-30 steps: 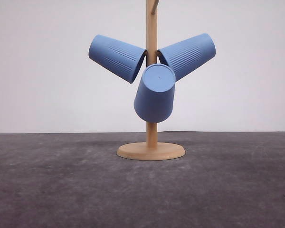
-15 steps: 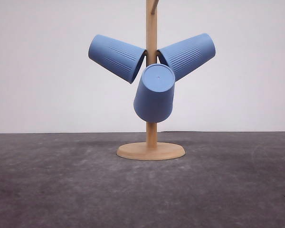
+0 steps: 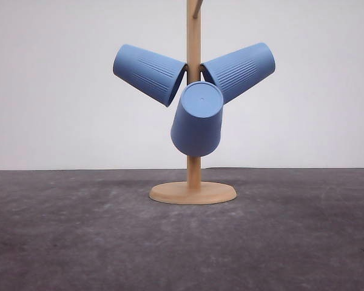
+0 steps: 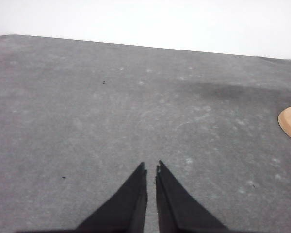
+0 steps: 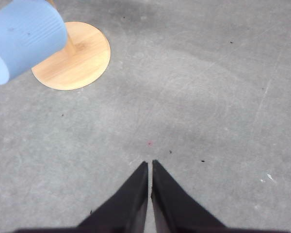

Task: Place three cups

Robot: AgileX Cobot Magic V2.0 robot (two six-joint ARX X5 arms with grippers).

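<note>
Nothing moved; grey table (image 3: pixel 60 242), white wall (image 3: pixel 48 91).

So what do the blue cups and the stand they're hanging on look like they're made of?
The three cups look like matte plastic: even blue colour, no shine, moulded ribbing. The stand looks like pale unpainted wood, perhaps bamboo, with faint grain on its round base.

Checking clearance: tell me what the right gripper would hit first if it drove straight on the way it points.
Probably the bare grey table: the right gripper, fingers closed, points down at it, and the wooden stand base lies off to the side.
</note>
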